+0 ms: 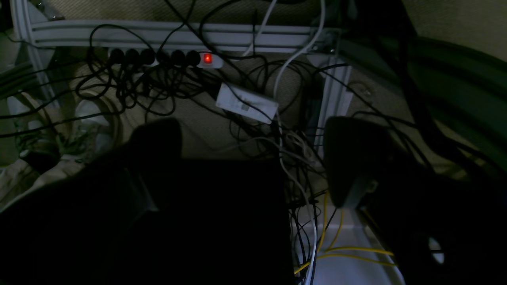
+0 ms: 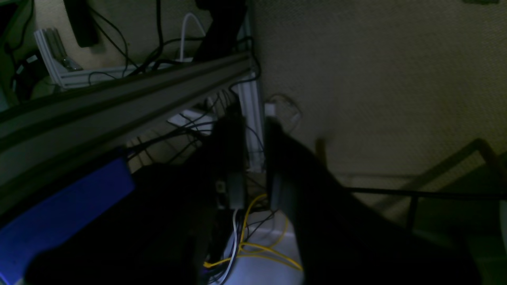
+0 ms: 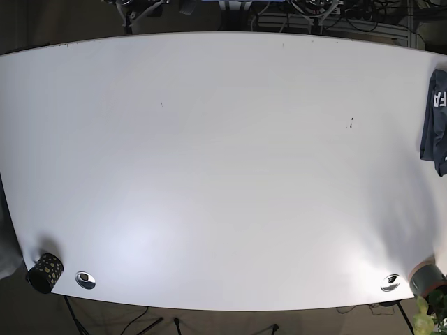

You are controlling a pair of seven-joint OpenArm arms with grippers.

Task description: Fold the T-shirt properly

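A dark navy T-shirt [image 3: 434,122] with white lettering lies bunched at the far right edge of the white table [image 3: 223,174] in the base view. Parts of both arms show at the top edge of the base view. In the left wrist view, my left gripper [image 1: 253,154] hangs over the floor and cables, its two dark fingers [image 1: 348,158] wide apart and empty. In the right wrist view, my right gripper [image 2: 253,130] also hangs below table level, its fingers [image 2: 285,166] close together with only a narrow slit and nothing between them.
A spotted cup [image 3: 45,272] stands at the table's front left corner and a grey pot [image 3: 427,279] at the front right. Two cable grommets [image 3: 85,279] [image 3: 390,282] sit near the front edge. A power strip [image 1: 206,59], tangled cables and aluminium rails [image 2: 119,95] lie under the arms.
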